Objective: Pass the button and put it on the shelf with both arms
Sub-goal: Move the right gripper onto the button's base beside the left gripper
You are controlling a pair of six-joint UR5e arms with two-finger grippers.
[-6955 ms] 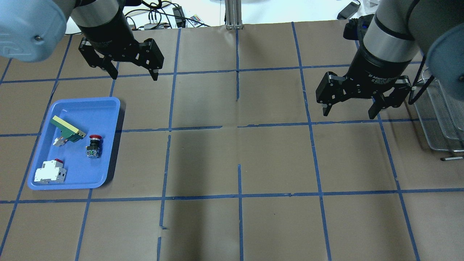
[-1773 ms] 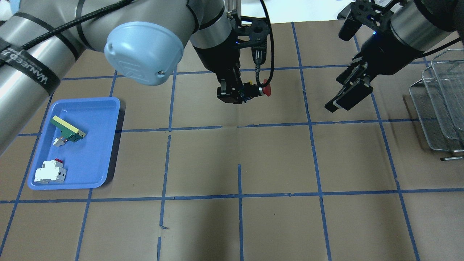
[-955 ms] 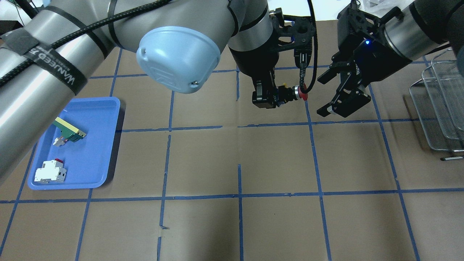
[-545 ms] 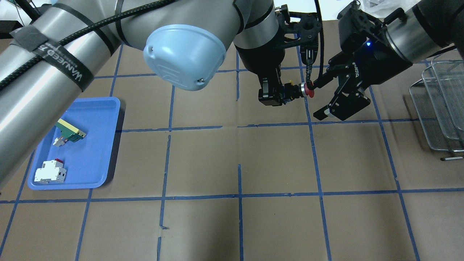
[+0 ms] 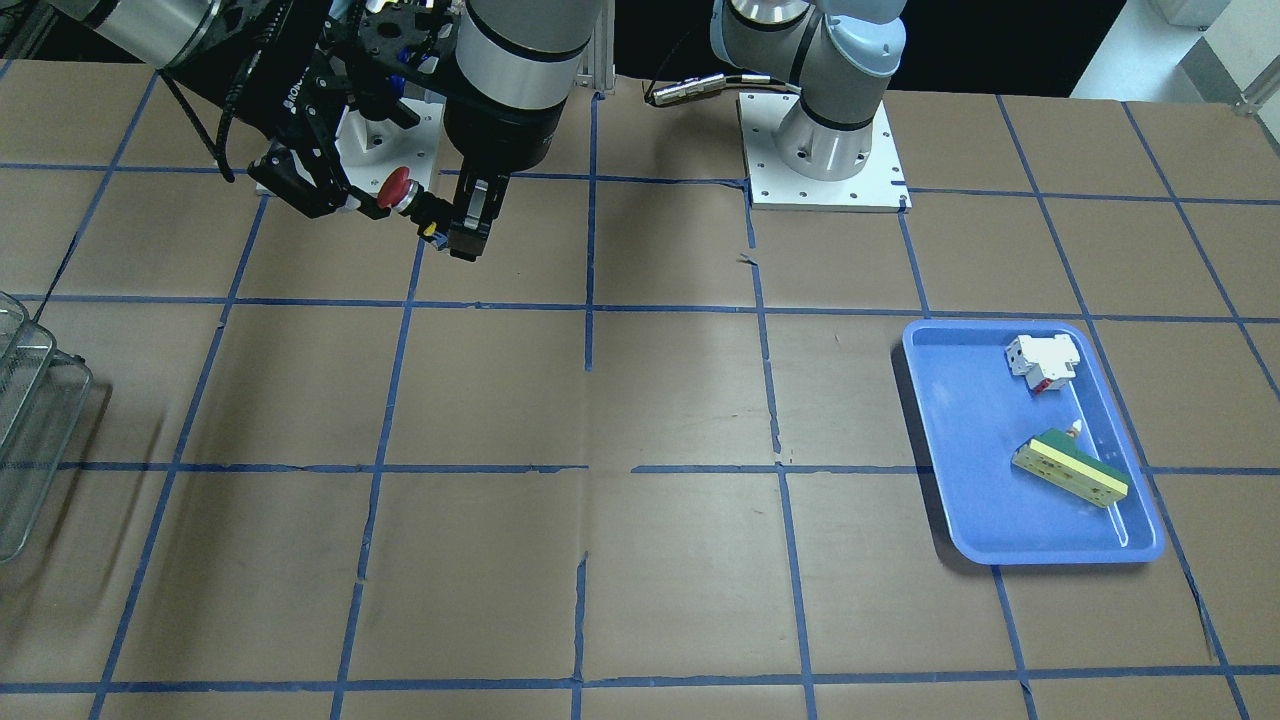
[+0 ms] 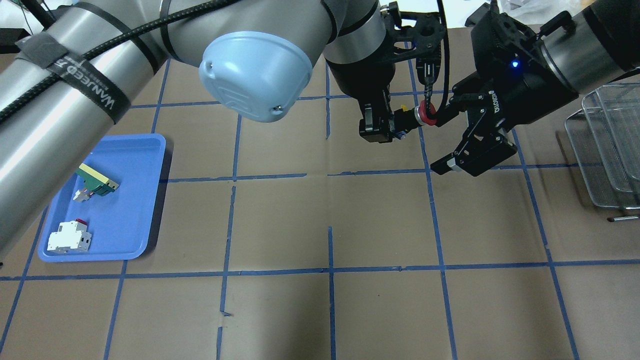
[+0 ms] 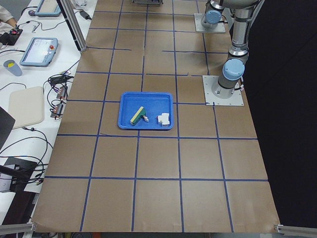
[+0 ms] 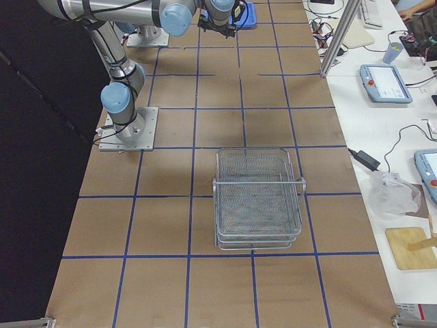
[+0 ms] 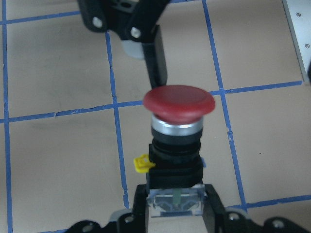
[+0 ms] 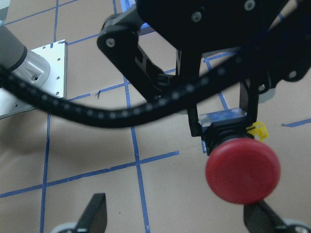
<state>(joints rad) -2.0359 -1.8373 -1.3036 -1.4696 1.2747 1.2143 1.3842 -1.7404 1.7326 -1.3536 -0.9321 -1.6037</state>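
The button (image 6: 416, 116), with its red cap, black barrel and blue-green rear block, hangs level in the air above the table's far middle. My left gripper (image 6: 386, 128) is shut on its rear block, cap pointing at my right gripper (image 6: 434, 144). The right gripper is open; its upper finger touches or nearly touches the cap, its lower finger is well clear. In the left wrist view the button (image 9: 177, 141) stands up from the jaws. In the right wrist view the cap (image 10: 243, 170) sits just ahead of the open fingers (image 10: 95, 213). The wire-mesh shelf (image 6: 605, 145) stands at the right edge.
A blue tray (image 6: 150, 141) at the left holds a white-and-red block (image 6: 69, 239) and a green-and-cream bar (image 6: 94, 179). The brown table has a blue tape grid. From the front, the shelf (image 5: 30, 420) is at the left edge and the tray (image 5: 930, 345) at the right.
My left gripper took the button out of the tray and carried it right to mid-table. My right gripper turned and moved left until its open fingers reached the red cap.
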